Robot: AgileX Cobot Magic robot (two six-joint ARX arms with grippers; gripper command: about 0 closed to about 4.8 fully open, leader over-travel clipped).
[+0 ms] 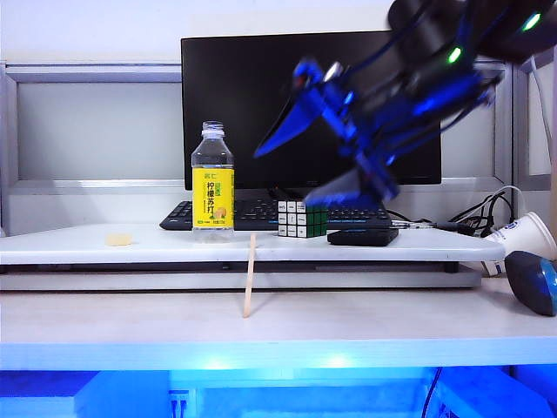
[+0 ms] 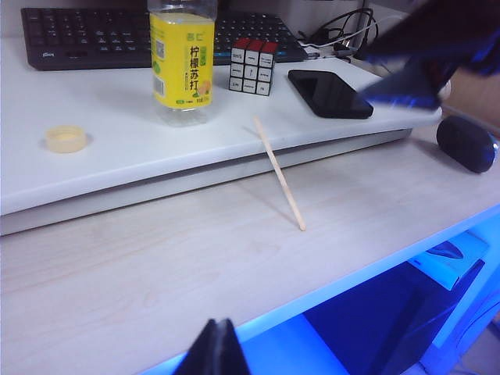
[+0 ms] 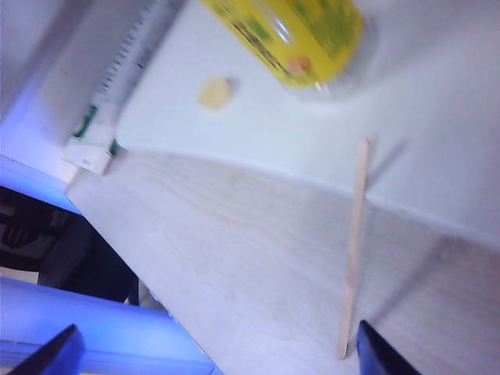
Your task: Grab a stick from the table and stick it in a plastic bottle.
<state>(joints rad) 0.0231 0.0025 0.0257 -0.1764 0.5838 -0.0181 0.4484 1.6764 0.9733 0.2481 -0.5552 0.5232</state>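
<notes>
The stick (image 1: 251,274) leans with its upper end on the raised shelf board's (image 1: 104,248) edge and its lower end on the table (image 1: 130,318). It also shows as the stick (image 2: 280,176) and the stick (image 3: 353,250). The plastic bottle (image 1: 212,178), clear with a yellow label, stands upright on the shelf, just left of the stick's upper end; it is also the bottle (image 2: 182,66) and the bottle (image 3: 297,35). My right gripper (image 1: 283,174) hangs blurred in the air, above and right of the stick. In its wrist view the right gripper (image 3: 219,355) is open and empty. My left gripper (image 2: 220,324) is shut, at the table's front edge.
On the shelf stand a Rubik's cube (image 1: 302,219), a black phone (image 1: 362,236), a keyboard (image 1: 252,213) and a small yellowish tape roll (image 1: 119,238). A monitor (image 1: 261,78) stands behind. A white paper cup (image 1: 522,235) and a dark mouse (image 1: 531,280) lie at the right.
</notes>
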